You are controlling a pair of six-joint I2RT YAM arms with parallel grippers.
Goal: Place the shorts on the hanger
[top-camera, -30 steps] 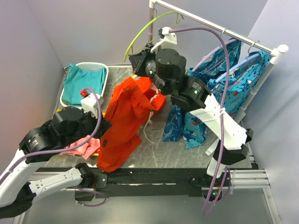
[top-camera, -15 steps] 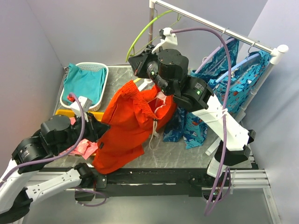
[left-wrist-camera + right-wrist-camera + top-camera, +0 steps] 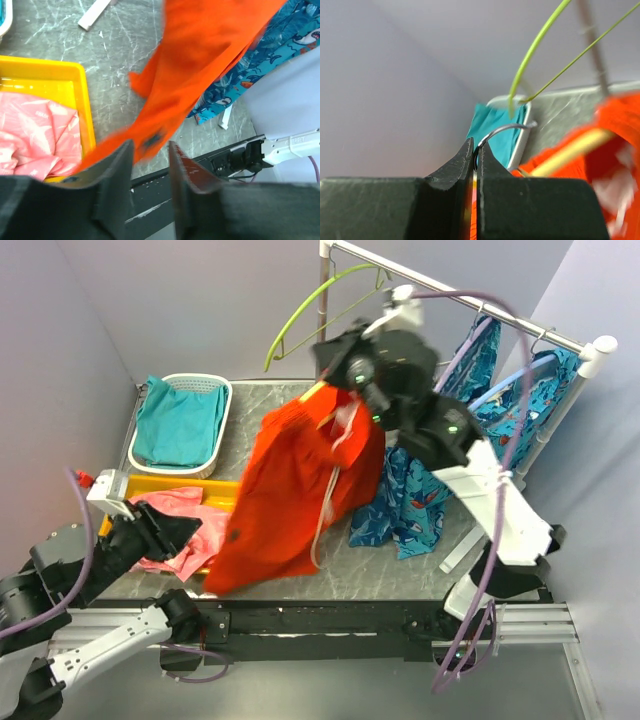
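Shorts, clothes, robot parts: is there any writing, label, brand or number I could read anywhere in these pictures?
No text can be read in any view.
Shorts: a small dark tag near the lower edge, too blurred to read.
White robot part at the table edge: faint marks, too small to read.
Blue clothes: a printed pattern only, no words.

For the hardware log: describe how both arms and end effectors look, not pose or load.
Both arms have white links and bulky black cylindrical joints: left arm, right arm. A purple cable loops along each. The left end effector and right end effector have dark, tapered, matte fingers.
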